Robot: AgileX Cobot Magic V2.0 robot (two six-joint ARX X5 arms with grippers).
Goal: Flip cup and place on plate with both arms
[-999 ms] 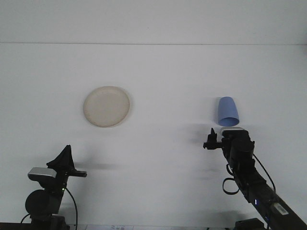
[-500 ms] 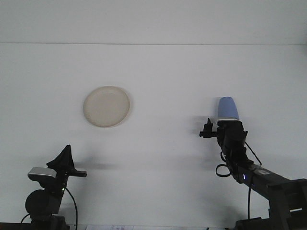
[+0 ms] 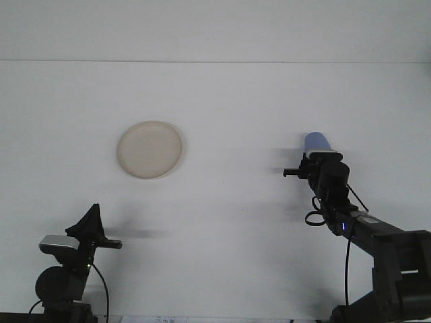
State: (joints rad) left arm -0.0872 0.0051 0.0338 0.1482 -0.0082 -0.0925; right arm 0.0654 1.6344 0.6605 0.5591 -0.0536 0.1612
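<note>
Bright, even light — perhaps slightly soft

A white table (image 3: 222,222) bears a cream plate (image 3: 149,149) left and a blue cup (image 3: 315,142) right.

A round cream-coloured plate (image 3: 149,149) lies on the white table (image 3: 222,222), at the left side. Well apart, at the right, a blue plastic cup (image 3: 316,141) shows only its top above the black right gripper (image 3: 316,160). The left gripper (image 3: 93,225) is raised near the table edge.
</note>
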